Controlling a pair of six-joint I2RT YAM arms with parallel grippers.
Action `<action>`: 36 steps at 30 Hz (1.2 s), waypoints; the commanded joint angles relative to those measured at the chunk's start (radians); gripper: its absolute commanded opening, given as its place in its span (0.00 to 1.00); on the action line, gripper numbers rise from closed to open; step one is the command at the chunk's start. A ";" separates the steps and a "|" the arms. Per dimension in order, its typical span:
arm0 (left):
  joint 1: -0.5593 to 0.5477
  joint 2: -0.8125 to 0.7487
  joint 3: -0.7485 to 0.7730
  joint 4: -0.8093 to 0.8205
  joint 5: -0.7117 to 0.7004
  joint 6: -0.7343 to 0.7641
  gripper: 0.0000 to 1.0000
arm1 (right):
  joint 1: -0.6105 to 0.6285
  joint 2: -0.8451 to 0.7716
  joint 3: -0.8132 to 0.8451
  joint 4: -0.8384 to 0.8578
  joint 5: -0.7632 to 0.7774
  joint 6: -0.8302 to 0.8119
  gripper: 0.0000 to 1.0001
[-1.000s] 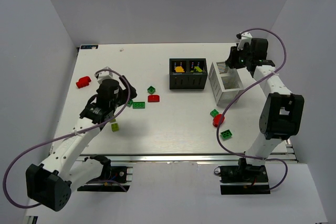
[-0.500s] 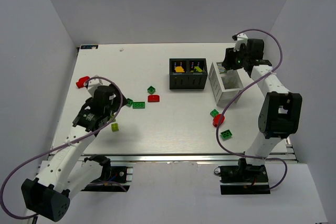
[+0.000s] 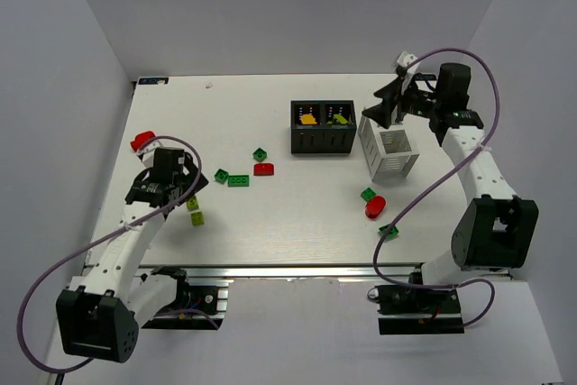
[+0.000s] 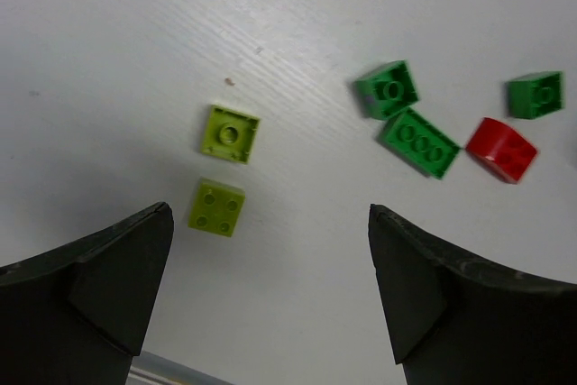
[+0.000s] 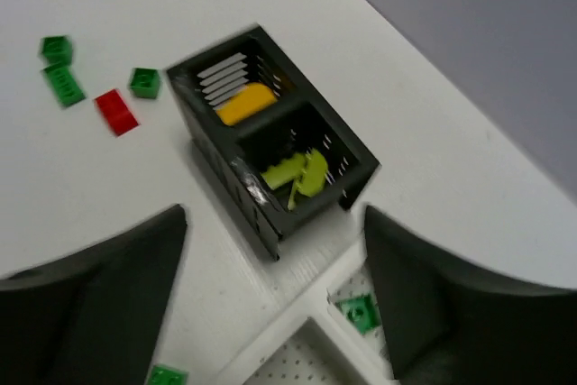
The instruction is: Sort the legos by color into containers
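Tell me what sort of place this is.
Probably a robotics lab test cell: a left arm and right arm bolted at the near edge of a white table, plain walls boxing it in, and toy bricks scattered near a black box for sorting.

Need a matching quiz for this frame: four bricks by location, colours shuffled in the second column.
Things
1. left-cell brick in black box
2. brick in basket
3. oval brick on table
4. two bricks nearest left gripper

Colours
a. red
b. lime
c. orange
d. green

Pairs: 1-c, 2-d, 3-a, 4-b
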 commanded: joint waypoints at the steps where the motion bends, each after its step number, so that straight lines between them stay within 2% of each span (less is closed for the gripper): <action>1: 0.059 0.052 -0.037 -0.013 0.074 0.081 0.98 | 0.057 -0.018 0.006 -0.060 -0.345 -0.165 0.69; 2: 0.069 0.066 -0.044 0.001 0.093 0.095 0.97 | 0.074 -0.015 0.014 -0.151 -0.337 -0.189 0.59; 3: 0.081 0.078 -0.057 0.009 0.096 0.115 0.97 | 0.115 -0.017 0.014 -0.189 -0.325 -0.232 0.42; 5: 0.089 0.112 -0.073 0.053 0.113 0.125 0.96 | 0.150 -0.033 -0.011 -0.198 -0.282 -0.229 0.27; 7: 0.098 0.150 -0.083 0.081 0.117 0.142 0.95 | 0.199 -0.059 -0.060 -0.174 -0.218 -0.193 0.21; 9: 0.107 0.186 -0.082 0.110 0.125 0.165 0.95 | 0.235 -0.081 -0.101 -0.129 -0.178 -0.151 0.27; 15: 0.116 0.287 -0.061 0.206 0.144 0.213 0.93 | 0.250 -0.089 -0.124 -0.089 -0.164 -0.093 0.34; 21: 0.138 0.393 -0.042 0.252 0.157 0.247 0.83 | 0.250 -0.090 -0.127 -0.076 -0.156 -0.071 0.36; 32: 0.153 0.441 -0.042 0.286 0.153 0.256 0.69 | 0.249 -0.079 -0.131 -0.060 -0.144 -0.053 0.36; 36: 0.153 0.436 -0.051 0.288 0.150 0.259 0.57 | 0.249 -0.076 -0.131 -0.053 -0.144 -0.039 0.36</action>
